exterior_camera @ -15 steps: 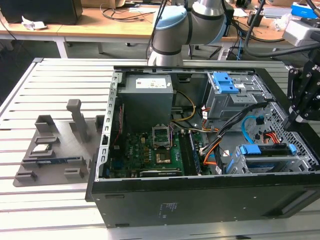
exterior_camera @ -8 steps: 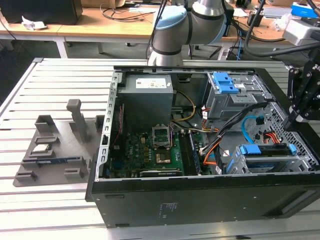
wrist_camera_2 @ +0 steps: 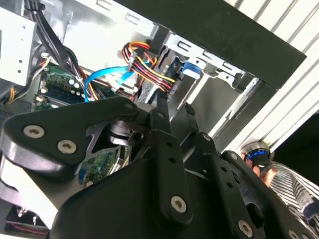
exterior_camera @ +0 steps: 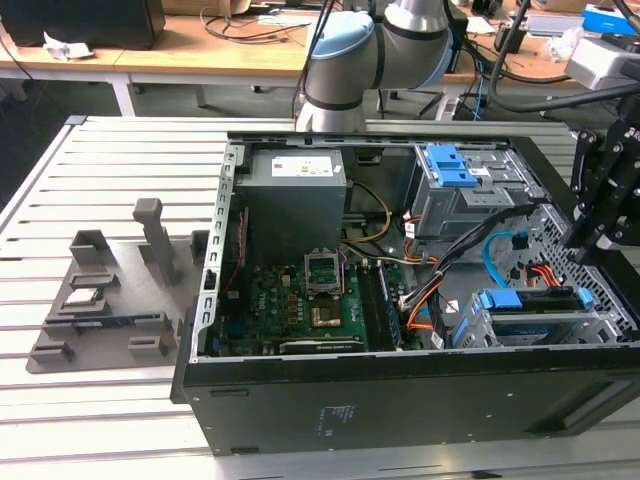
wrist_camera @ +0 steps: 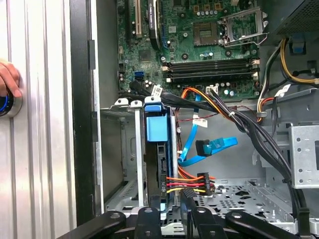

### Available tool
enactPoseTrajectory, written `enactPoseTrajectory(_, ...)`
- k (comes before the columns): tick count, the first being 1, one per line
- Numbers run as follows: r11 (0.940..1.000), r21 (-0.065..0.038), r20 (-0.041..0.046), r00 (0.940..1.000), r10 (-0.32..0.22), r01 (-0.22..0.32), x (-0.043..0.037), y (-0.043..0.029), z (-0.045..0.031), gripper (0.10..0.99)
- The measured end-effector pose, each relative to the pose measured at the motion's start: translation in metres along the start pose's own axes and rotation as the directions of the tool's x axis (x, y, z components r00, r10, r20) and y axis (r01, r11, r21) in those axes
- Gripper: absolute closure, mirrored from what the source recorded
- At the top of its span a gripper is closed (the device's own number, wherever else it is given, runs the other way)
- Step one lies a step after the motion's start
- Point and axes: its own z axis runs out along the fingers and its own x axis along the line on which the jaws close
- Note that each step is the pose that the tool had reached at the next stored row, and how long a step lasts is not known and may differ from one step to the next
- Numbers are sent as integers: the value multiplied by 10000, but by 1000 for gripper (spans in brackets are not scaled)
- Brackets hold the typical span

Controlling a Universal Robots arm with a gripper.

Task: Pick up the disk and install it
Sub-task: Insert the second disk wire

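In the exterior view, the open computer case [exterior_camera: 400, 390] lies on the slatted surface [exterior_camera: 90, 170], and the gripper [exterior_camera: 605, 190] hangs at the exterior view's right, above the near drive cage [exterior_camera: 540, 325]. The disk [exterior_camera: 530, 301] sits on edge in that cage, its blue bracket uppermost and its long axis running left to right along the cage. In the second wrist view, the gripper [wrist_camera_2: 177, 112] points down toward the cage; whether the jaws are spread or pressed together I cannot tell, and nothing visibly sits between them. In the first wrist view, the disk [wrist_camera: 157, 129] stands in its slot just beside the orange and red cables [wrist_camera: 187, 181]. Seating it well probably calls for pressing straight along the slot, keeping clear of those cables.
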Motion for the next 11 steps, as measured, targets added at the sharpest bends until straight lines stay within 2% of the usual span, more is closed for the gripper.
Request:
enactPoseTrajectory(1,10000,0,0,10000,1,-1,-79,5,-9,784)
enactPoseTrajectory(2,10000,-1,2,10000,3,-3,-99,11,-10,784)
enactPoseTrajectory(7,10000,-1,10,10000,1,-1,-133,104,-1,784)
enactPoseTrajectory(10,10000,-1,10,10000,1,-1,-185,218,4,784)
enactPoseTrajectory(11,10000,0,11,10000,0,0,-197,235,5,784)
